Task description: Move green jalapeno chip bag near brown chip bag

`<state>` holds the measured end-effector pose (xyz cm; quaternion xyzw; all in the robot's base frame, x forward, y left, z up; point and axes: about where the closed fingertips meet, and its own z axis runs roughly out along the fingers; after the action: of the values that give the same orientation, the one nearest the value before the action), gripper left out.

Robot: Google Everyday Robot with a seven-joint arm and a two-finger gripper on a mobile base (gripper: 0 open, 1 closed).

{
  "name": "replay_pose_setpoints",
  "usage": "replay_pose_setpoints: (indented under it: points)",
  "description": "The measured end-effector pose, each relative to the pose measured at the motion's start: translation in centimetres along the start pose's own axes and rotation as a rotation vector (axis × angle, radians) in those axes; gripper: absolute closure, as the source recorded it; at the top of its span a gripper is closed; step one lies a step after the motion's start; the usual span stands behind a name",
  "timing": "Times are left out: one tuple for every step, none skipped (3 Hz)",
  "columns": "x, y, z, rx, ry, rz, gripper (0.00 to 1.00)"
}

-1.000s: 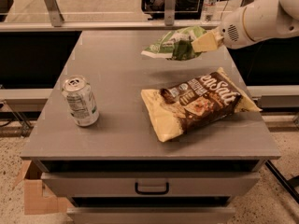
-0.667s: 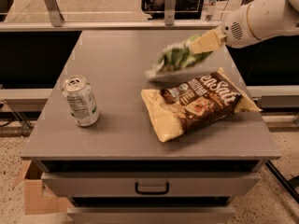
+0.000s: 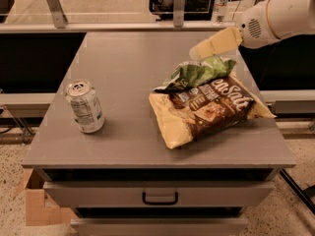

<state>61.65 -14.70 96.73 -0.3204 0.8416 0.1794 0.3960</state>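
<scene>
Gripper: the gripper (image 3: 198, 50) hung over the far right part of the table (image 3: 123, 53), its tip just above the top edge of the green bag.
Jaws: they were open and had let the bag go.
Green jalapeno chip bag: the green jalapeno chip bag (image 3: 197, 73) appeared to rest crumpled on the far edge of the brown chip bag (image 3: 211, 109), touching and partly overlapping it.
Brown chip bag: flat on the table's right half, lying askew.
Soda can: the soda can (image 3: 84, 106) stood upright at the left, well apart from both bags.
Progress: we judged the placement essentially made, since green met brown. What remained, in our view, was the gripper's withdrawal.
</scene>
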Motion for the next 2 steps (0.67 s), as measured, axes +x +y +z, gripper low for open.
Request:
replay_pose_setpoints:
  points:
    - [-0.5, -0.2, -2.0, 0.052, -0.055, 0.013, 0.00]
    - [-0.8, -2.3, -3.2, 0.200, -0.124, 0.027, 0.00]
